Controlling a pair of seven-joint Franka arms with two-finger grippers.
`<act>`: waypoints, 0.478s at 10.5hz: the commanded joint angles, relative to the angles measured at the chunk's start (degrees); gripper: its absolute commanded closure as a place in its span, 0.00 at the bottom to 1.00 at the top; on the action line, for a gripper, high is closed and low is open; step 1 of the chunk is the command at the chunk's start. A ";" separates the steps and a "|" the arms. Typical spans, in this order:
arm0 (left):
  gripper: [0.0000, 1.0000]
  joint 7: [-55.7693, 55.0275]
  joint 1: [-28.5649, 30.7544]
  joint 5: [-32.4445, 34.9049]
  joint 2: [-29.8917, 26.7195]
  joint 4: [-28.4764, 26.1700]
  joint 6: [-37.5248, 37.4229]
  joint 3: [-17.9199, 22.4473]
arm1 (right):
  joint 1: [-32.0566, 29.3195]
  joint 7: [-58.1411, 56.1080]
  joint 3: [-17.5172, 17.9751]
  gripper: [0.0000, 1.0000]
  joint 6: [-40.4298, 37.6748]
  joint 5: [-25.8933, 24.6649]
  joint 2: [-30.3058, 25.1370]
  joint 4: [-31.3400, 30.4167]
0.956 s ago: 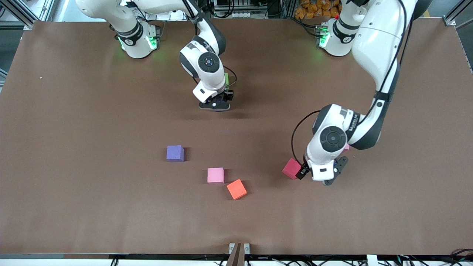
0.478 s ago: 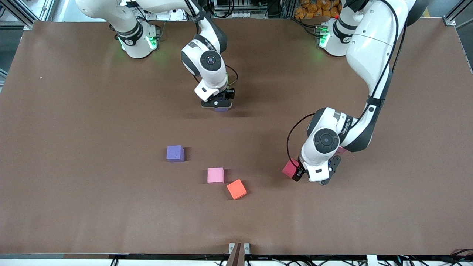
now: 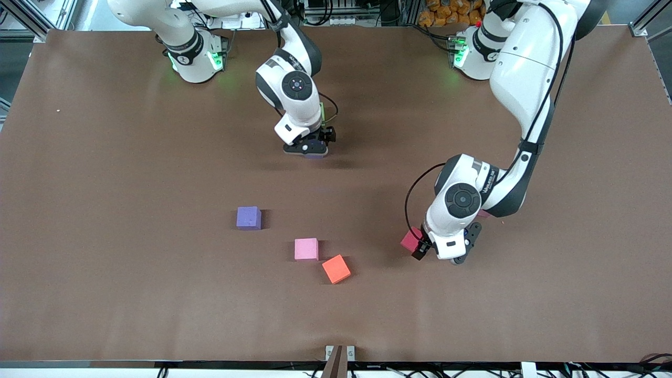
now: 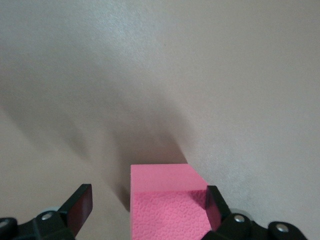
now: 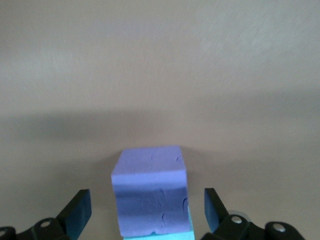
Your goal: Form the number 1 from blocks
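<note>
Two purple blocks (image 3: 248, 218) (image 5: 150, 190) show; both the left gripper (image 4: 145, 212) and right gripper (image 5: 147, 210) gape, holding nothing.

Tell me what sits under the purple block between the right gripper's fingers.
The purple block rests against a light blue block, of which only a thin edge shows. The right gripper is open around them; anything else there is hidden.

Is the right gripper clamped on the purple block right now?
No: in the right wrist view the right gripper is open, with a clear gap between each finger and the purple block, which sits beside a light blue block.
</note>
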 commanded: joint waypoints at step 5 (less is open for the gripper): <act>0.00 -0.94 -0.69 -1.45 0.28 1.13 0.75 0.02 | -15.50 -8.92 0.39 0.00 -3.01 -3.02 -4.92 0.75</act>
